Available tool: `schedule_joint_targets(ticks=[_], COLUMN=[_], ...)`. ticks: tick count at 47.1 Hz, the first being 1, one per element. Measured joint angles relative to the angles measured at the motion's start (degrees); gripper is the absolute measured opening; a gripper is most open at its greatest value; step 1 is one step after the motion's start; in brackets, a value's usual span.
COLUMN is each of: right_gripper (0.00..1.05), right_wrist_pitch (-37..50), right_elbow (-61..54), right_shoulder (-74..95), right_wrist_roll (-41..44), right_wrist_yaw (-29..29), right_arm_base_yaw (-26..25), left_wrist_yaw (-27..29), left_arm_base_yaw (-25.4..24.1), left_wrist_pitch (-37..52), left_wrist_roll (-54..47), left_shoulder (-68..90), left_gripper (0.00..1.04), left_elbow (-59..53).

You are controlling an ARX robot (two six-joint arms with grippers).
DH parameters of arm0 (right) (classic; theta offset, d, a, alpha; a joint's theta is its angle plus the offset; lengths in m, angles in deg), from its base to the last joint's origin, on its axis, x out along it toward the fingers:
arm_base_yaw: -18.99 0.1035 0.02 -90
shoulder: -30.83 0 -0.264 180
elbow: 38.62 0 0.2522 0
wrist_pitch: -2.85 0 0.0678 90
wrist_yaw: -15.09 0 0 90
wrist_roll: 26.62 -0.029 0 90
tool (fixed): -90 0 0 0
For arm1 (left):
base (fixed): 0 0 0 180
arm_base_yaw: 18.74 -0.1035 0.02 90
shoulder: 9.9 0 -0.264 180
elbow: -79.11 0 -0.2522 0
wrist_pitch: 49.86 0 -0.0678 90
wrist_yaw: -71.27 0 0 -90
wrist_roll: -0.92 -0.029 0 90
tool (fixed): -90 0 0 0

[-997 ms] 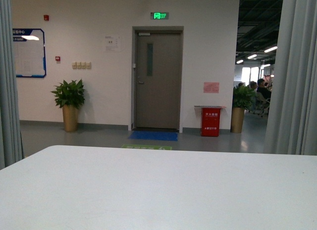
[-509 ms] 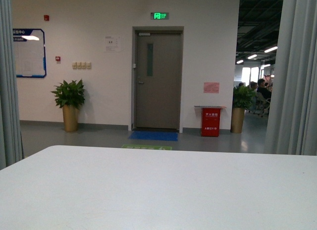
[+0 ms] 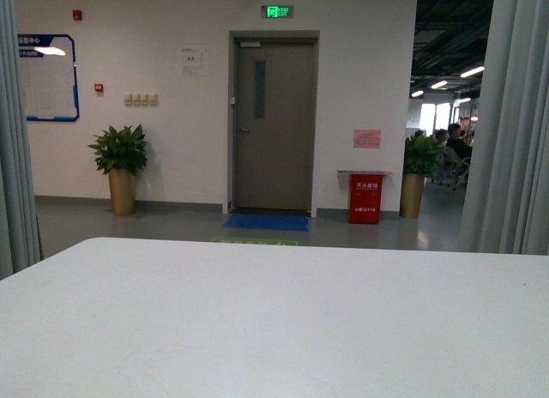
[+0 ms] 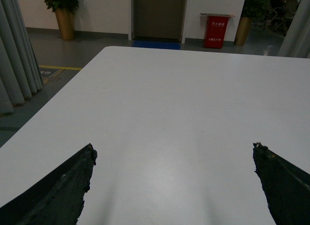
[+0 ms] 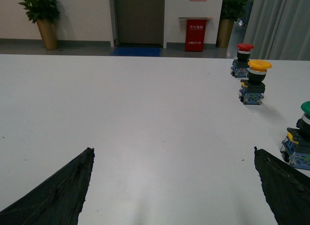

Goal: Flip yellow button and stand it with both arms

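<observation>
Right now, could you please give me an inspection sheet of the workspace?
Surface: white table, bare in the front view.
Job's things: yellow button upright, cap on top, apart from its neighbours.
Clutter: red button behind it; green button nearer, at the frame edge.
Grippers: left gripper and right gripper open, empty.
Cables: nothing seen.
Surroundings: door, red bin, potted plants, curtains.

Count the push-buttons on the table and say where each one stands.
3, all upright in the right wrist view: the red button farthest, the yellow button just nearer, the green button nearest, cut by the frame edge. More may sit out of frame.
</observation>
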Motion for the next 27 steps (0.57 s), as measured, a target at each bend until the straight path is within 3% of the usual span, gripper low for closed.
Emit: schedule_joint_targets(ticks=[27], right_gripper=[0.97], right_wrist_pitch=[0.00], right_elbow=[0.00], right_shoulder=[0.00], right_wrist_roll=[0.00], right_wrist_yaw=[0.00], right_arm_base_yaw=[0.00], left_wrist_yaw=[0.00], left_arm_base_yaw=[0.00], left_wrist_pitch=[0.00], left_wrist_roll=[0.00], left_shoulder=[0.00], left_gripper=[0.98], left_elbow=[0.00])
